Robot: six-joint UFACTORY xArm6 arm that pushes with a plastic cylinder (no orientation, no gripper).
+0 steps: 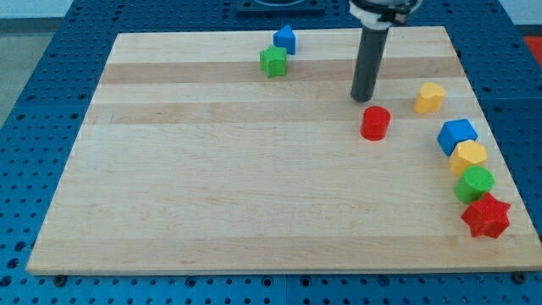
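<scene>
My tip [363, 98] rests on the wooden board [212, 169] in the upper right part of the view. The nearest block is a red cylinder [375, 123], just below the tip and slightly to its right, with a small gap between them. A yellow block [429, 97] lies to the right of the tip. Toward the view's top left of the tip sit a green block [273, 61] and a blue block [285, 39], close together.
Along the board's right edge runs a column of blocks: a blue block [456, 135], a yellow hexagonal block [468, 157], a green cylinder [474, 183] and a red star [486, 216]. A blue perforated table surrounds the board.
</scene>
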